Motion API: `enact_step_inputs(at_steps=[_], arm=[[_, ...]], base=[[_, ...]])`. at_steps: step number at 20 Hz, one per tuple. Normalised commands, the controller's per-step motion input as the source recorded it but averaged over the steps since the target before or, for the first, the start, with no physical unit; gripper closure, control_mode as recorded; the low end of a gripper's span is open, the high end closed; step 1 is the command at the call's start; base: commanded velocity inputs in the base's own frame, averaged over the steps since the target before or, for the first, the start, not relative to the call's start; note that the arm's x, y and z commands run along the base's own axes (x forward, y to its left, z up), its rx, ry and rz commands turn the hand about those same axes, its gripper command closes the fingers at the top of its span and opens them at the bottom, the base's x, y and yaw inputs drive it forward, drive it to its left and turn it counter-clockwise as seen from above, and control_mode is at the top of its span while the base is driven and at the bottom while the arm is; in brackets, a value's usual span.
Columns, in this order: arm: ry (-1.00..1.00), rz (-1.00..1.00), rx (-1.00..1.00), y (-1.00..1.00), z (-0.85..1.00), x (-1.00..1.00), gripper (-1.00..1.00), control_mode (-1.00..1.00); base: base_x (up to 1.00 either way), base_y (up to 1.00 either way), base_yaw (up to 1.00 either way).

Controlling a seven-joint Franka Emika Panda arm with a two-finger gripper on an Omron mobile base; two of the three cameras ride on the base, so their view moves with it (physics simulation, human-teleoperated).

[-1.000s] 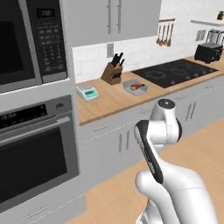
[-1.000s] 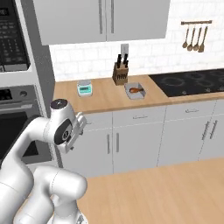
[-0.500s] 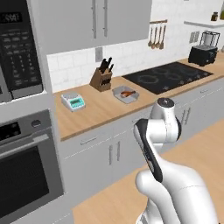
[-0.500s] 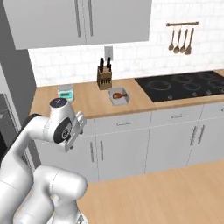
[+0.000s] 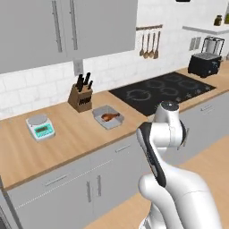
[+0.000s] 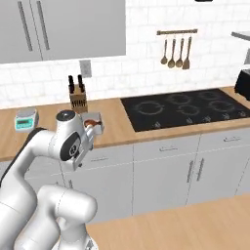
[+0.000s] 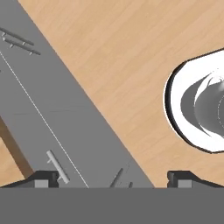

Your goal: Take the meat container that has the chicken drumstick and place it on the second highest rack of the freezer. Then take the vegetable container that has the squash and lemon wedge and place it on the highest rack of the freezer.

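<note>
While aimed down at floor and cabinet fronts point(image 7: 65, 118), end effector point(image 7: 112, 177) spread wide, holding nothing, touching nothing

Arm point(image 5: 167, 134) was glossy white, with rounded, bulbous link shells. Dark grey/black bands ran along the joint seams, and a grey round cap topped the upper joint. Finger tips point(image 7: 43, 178) were small, dark and blocky, each with a lighter grey pad.

Bare counter point(image 5: 76, 134) surrounds the meat container point(image 5: 108, 117); knife block point(image 5: 80, 98) stands behind.
</note>
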Motion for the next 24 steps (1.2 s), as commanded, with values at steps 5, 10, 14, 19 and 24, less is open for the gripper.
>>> enact_step_inputs(at_steps=[5,10,14,19,24], arm=[[0.00,0.00,0.00,0.00,0.00,0.00,-1.00,1.00],[0.00,0.00,0.00,0.00,0.00,0.00,-1.00,1.00],[0.00,0.00,0.00,0.00,0.00,0.00,-1.00,1.00],[0.01,0.02,0.01,-0.16,-0.09,0.05,-1.00,-1.00],[0.06,0.18,0.11,-1.00,-0.38,0.81,-1.00,-1.00]], base=[[0.86,-0.25,0.55],[0.77,0.00,0.67],[0.29,-0.23,0.13],[0.04,-0.19,0.03],[0.00,0.00,0.00]])
